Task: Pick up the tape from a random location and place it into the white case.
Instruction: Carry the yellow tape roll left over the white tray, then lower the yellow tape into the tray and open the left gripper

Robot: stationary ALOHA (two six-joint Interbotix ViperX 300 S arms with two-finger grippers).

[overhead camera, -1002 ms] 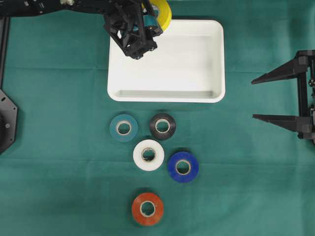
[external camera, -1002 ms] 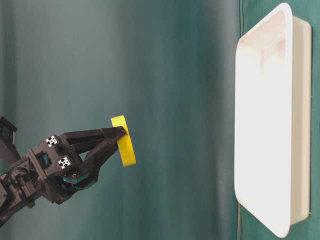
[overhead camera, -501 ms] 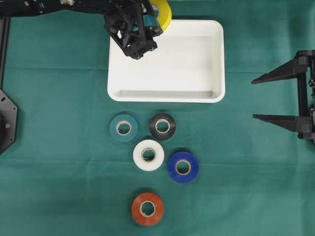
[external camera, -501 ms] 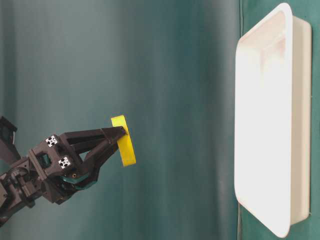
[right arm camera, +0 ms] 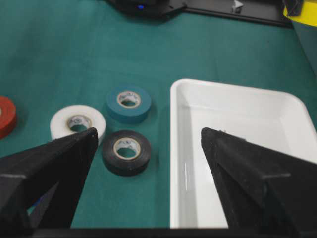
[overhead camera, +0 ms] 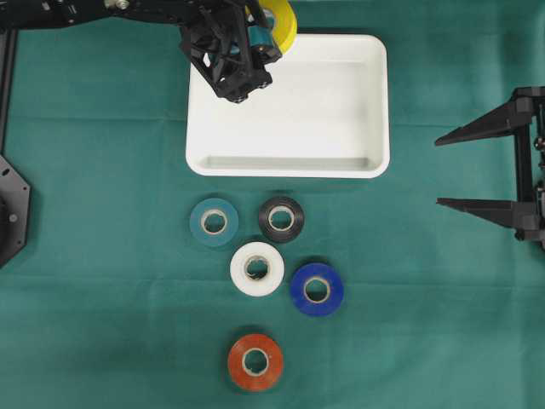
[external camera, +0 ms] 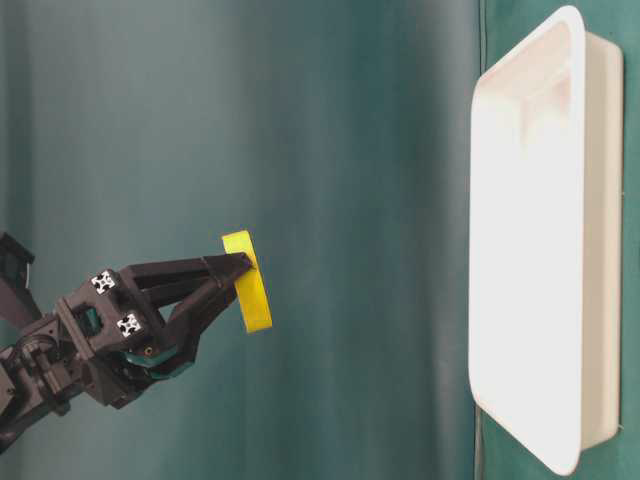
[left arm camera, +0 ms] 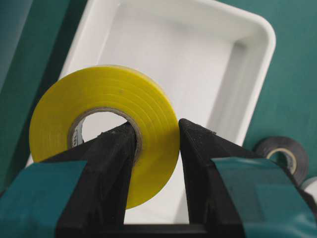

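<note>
Five rolls of tape lie flat on a green cloth (overhead camera: 102, 324), seen from overhead, grouped below a white case. Nearest the bottom edge of that view is a red roll (overhead camera: 255, 361). Above it sit a white roll (overhead camera: 257, 268) and, to its right, a blue roll (overhead camera: 317, 290), close together. Next come a teal roll (overhead camera: 214, 221) and a black roll (overhead camera: 281, 219) side by side, just below the case.

Beyond them is the white case (overhead camera: 375, 111), a shallow rectangular tray with rounded corners and a raised rim. Nothing lies inside it.

At the case's top left corner hangs the left gripper (left arm camera: 156, 136), its jaws closed on a yellow roll of tape (overhead camera: 284, 24). The wrist view shows one black finger (left arm camera: 106, 163) reaching through the roll's cardboard core and the other pressing the outside of the yellow band, with the roll held nearly flat above the case. In the table-level view the yellow roll is well apart from the case, held up in the air.

Far to the right of the overhead view, off the case and away from the rolls, the right gripper (overhead camera: 464, 170) has its two fingers spread wide and holds nothing.
</note>
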